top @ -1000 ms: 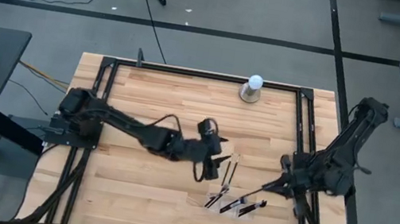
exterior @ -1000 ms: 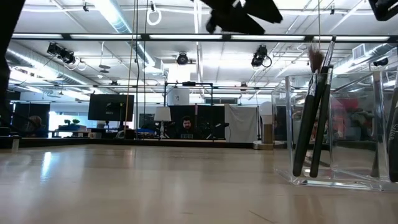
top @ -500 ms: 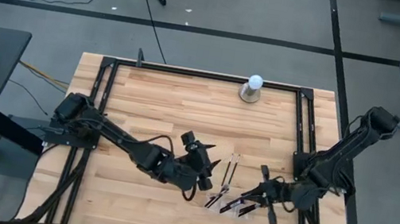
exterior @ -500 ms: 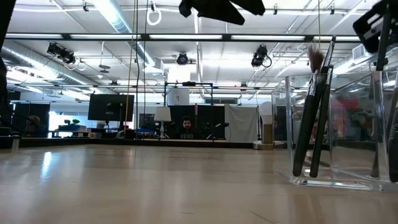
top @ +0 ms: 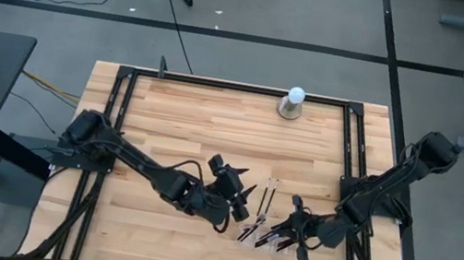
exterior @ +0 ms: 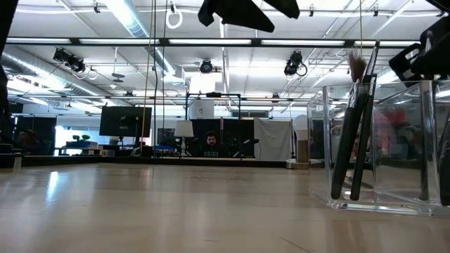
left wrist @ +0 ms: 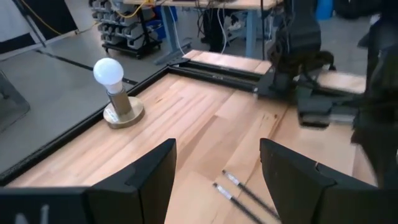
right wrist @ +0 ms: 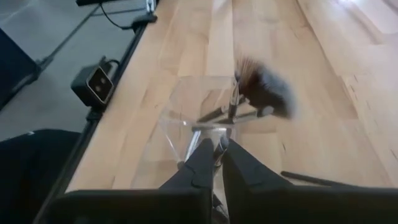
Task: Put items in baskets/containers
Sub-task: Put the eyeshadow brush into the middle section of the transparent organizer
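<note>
Hovering right pincer [top: 288, 235] over clear tray [top: 274, 237]

Left arm stretches high across the table, its gripper [top: 240, 194] spread wide with nothing between the fingers [left wrist: 144, 180]. Right arm folds inward, gripper [top: 293, 236] pinched nearly closed.

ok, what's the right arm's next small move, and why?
Probably lower the right gripper slightly and open it: it's shut on what looks like a thin brush, right above the clear container already holding brushes.
</note>
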`<action>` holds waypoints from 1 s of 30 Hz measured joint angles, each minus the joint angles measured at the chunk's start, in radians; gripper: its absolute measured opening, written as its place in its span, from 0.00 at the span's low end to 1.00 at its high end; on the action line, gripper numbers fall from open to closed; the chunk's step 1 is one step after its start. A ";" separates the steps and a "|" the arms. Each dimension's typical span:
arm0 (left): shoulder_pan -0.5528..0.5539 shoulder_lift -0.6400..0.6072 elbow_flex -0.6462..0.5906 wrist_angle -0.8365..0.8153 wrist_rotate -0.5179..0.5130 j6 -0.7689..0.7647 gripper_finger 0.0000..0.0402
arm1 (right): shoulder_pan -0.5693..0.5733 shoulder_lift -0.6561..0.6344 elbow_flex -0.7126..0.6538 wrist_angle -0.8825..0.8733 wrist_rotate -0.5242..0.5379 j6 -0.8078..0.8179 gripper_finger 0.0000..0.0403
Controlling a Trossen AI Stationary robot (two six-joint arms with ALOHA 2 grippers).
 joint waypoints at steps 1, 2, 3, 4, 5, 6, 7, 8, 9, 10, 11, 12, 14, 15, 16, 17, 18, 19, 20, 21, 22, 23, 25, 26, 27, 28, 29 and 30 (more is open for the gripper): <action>0.000 0.005 0.000 0.008 -0.005 -0.004 0.58 | 0.000 0.003 0.000 -0.006 0.000 0.001 0.04; 0.000 0.007 0.000 0.000 -0.013 -0.005 0.58 | 0.000 0.004 0.000 -0.006 0.000 0.002 0.05; -0.001 0.011 0.000 0.000 -0.015 -0.007 0.58 | 0.000 0.006 0.000 -0.006 0.001 0.003 0.06; -0.001 0.018 0.000 0.015 -0.016 -0.012 0.58 | 0.000 0.006 0.000 -0.008 0.001 0.005 0.08; -0.001 0.021 0.001 0.018 -0.015 -0.016 0.58 | 0.000 0.002 0.000 -0.013 0.000 0.005 0.10; -0.001 0.023 0.000 0.012 -0.015 -0.019 0.58 | 0.000 -0.001 0.000 -0.016 0.000 0.005 0.12; 0.000 0.023 0.000 0.012 -0.015 -0.020 0.58 | 0.000 -0.001 0.000 -0.017 0.000 0.006 0.14; 0.000 0.023 0.000 0.014 -0.013 -0.023 0.58 | 0.000 -0.005 0.000 -0.028 0.000 0.009 0.17; 0.001 0.023 0.000 0.016 -0.010 -0.026 0.58 | 0.000 -0.013 -0.001 -0.041 0.000 0.009 0.20; 0.001 0.023 0.000 0.015 -0.008 -0.028 0.58 | 0.000 -0.020 -0.001 -0.048 0.000 0.009 0.23; 0.001 0.023 0.000 0.015 -0.006 -0.029 0.58 | 0.000 -0.029 -0.001 -0.059 0.000 0.009 0.26; 0.001 0.023 0.000 0.015 -0.005 -0.029 0.58 | 0.000 -0.043 -0.001 -0.082 0.000 0.009 0.29; 0.000 0.023 0.000 0.018 -0.005 -0.029 0.58 | 0.000 -0.076 -0.002 -0.096 0.001 0.012 0.35; 0.000 0.023 0.000 0.017 -0.005 -0.030 0.58 | 0.000 -0.097 -0.002 -0.112 0.001 0.013 0.38; 0.000 0.023 0.000 0.015 -0.004 -0.030 0.58 | 0.000 -0.121 -0.002 -0.134 0.001 0.013 0.40; 0.000 0.023 0.000 0.016 -0.004 -0.031 0.58 | 0.000 -0.146 -0.002 -0.149 0.001 0.013 0.42; 0.000 0.027 0.000 0.023 -0.004 -0.031 0.58 | 0.000 -0.175 -0.002 -0.165 0.000 0.013 0.43; 0.001 0.033 0.000 0.031 -0.003 -0.030 0.58 | 0.001 -0.209 -0.002 -0.184 0.001 0.013 0.44; 0.004 0.039 0.000 0.033 -0.002 -0.030 0.58 | 0.003 -0.242 -0.002 -0.200 0.002 0.013 0.45; 0.008 0.048 0.000 0.035 0.000 -0.030 0.58 | 0.003 -0.276 -0.002 -0.219 0.001 0.008 0.45; 0.014 0.061 0.000 0.043 0.000 -0.031 0.58 | 0.004 -0.313 -0.002 -0.239 0.001 0.003 0.45; 0.020 0.076 0.000 0.053 0.000 -0.032 0.58 | 0.006 -0.349 -0.002 -0.256 0.001 0.002 0.45; 0.036 0.111 0.000 0.073 0.000 -0.039 0.58 | 0.019 -0.421 -0.002 -0.296 0.003 0.003 0.43; 0.046 0.133 0.000 0.095 0.000 -0.048 0.58 | 0.029 -0.453 -0.002 -0.315 0.003 0.004 0.43; 0.057 0.153 0.000 0.111 0.000 -0.062 0.58 | 0.043 -0.482 -0.002 -0.330 0.003 0.005 0.42; 0.070 0.174 0.000 0.121 0.000 -0.077 0.58 | 0.059 -0.510 -0.002 -0.346 0.002 0.010 0.41; 0.084 0.196 0.000 0.140 0.000 -0.100 0.58 | 0.078 -0.534 -0.002 -0.357 0.002 0.016 0.40; 0.099 0.217 0.000 0.151 0.002 -0.136 0.58 | 0.098 -0.554 -0.002 -0.364 0.002 0.026 0.39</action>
